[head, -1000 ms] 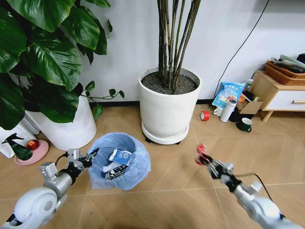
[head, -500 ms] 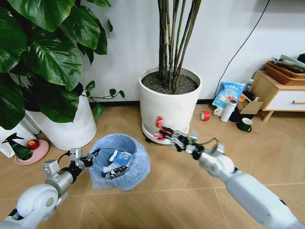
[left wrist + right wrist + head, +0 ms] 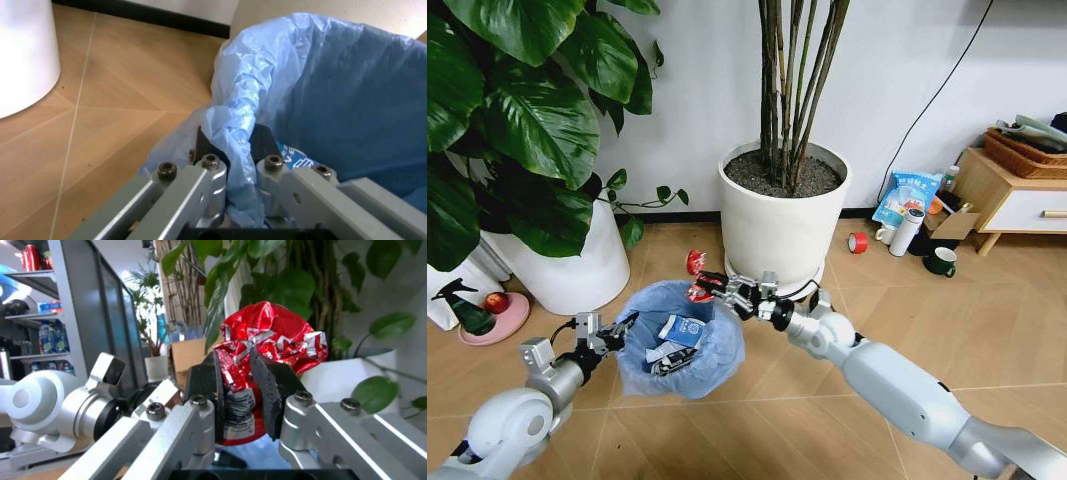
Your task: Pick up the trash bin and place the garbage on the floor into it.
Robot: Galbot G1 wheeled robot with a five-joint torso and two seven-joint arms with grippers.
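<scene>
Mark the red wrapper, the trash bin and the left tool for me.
red wrapper (image 3: 270,337): right wrist view, crumpled foil above the clamping fingers.
trash bin (image 3: 717,350): head view, blue bag over its outer wall.
left tool (image 3: 617,330): head view, between the fingertips at the bin's rim.

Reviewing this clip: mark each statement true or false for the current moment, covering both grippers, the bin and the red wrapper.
1. The right gripper is shut on the red wrapper. True.
2. The left gripper hangs open, clear of the trash bin. False: it is shut on the bin's bag-covered rim.
3. The red wrapper lies inside the bin. False: it is held above the bin's rim.
4. The bin holds a blue-white packet. True.
5. The bin's liner is black. False: it is light blue.
</scene>
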